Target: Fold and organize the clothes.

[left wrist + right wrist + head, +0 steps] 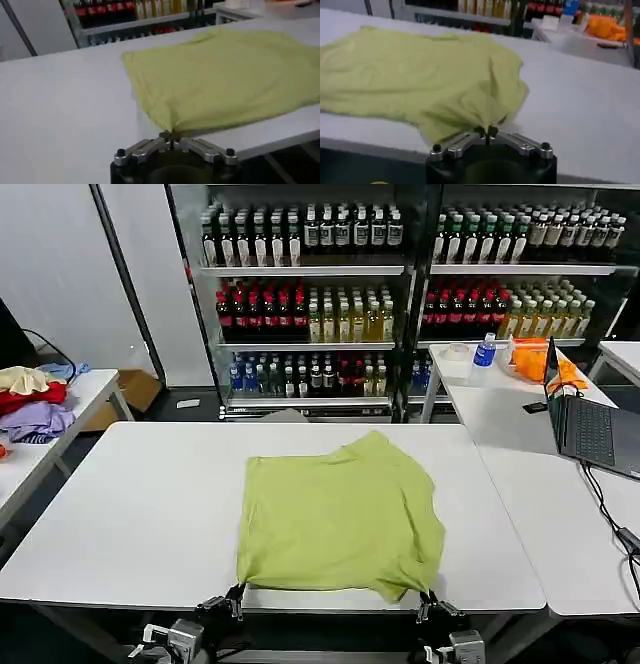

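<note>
T-shirt (340, 514) corners sit pinched in both claws at the lower centre of the head frame: the left claw (235, 596) is clamped on the near-left corner, the right claw (428, 599) on the near-right one, each at the front edge of the white surface (130, 514). From there the lime fabric spreads flat toward mid-frame, one bunched tip pointing toward the drink shelves (310, 304). Upper left, a heap of garments (32, 404) lies on a side table.
</note>
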Available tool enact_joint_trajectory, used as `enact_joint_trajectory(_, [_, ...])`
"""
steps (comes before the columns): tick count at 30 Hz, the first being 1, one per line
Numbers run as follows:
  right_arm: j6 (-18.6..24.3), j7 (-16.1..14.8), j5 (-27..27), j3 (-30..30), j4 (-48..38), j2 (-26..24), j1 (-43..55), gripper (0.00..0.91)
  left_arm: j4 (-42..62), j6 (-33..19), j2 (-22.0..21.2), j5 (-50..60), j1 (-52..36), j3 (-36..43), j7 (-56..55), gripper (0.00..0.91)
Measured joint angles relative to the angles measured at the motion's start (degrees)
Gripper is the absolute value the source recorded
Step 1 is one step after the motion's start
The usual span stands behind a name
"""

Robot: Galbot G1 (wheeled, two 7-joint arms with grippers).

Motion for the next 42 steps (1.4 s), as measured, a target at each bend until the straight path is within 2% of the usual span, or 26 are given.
enact_joint_trajectory(8, [0.2,-0.9,0.3,2.5,0.9,-1.9,1.4,0.0,-0.2,-0.1,1.2,-1.6,-1.4,-1.0,0.7,0.02])
enact_joint_trajectory(16, [0.7,-1.8,0.4,2.4,-1.1,-4.5,5.4,0.0,1.6,-0.2,2.9,-3.3,-5.0,-0.8,1.4,0.02])
enact_joint_trajectory(28, [0.3,-2.6,1.8,-1.0,-7.8,-8.8,15.6,0.0,7.3,0.5,5.0,-4.0,-14.3,2.2,2.5,0.02])
enact_joint_trajectory(42, [1.0,-3.4,0.8,-6.2,-17.6,-8.8,25.6,0.0,15.2,0.8,4.3,-2.8,-23.4,7.1,2.2,0.02])
